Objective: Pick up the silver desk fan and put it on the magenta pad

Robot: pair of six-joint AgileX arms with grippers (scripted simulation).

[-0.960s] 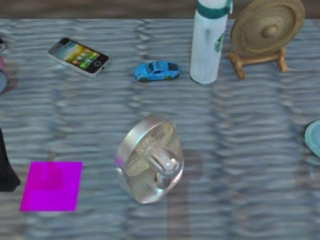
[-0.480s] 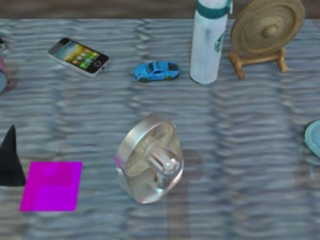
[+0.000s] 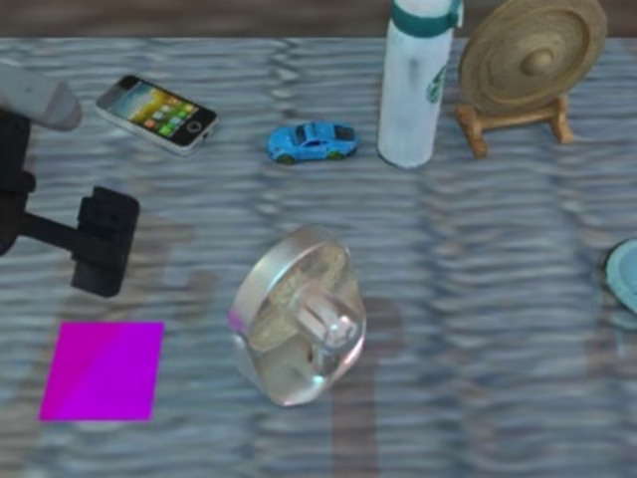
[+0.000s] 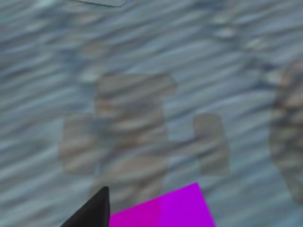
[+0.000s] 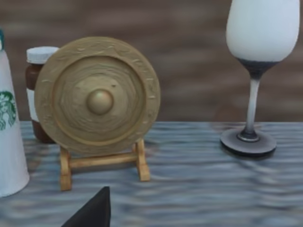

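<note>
The silver desk fan lies tilted near the table's middle, its stubby hub pointing up and to the right, with nothing touching it. The magenta pad lies flat at the front left and is bare; its corner shows in the left wrist view. My left gripper hovers open over the table behind the pad and left of the fan, holding nothing. One of its dark fingertips shows beside the pad. My right gripper is outside the top view; one fingertip shows, facing the back right of the table, with nothing held.
Along the back stand a smartphone, a blue toy car, a white bottle and a tan wooden disc on a stand. A teal dish sits at the right edge. A wine glass and a brown jar stand behind the disc.
My left arm has swung in from the left edge, away from beside the pad, to a spot farther back and to the right. The fan and pad have not moved.
</note>
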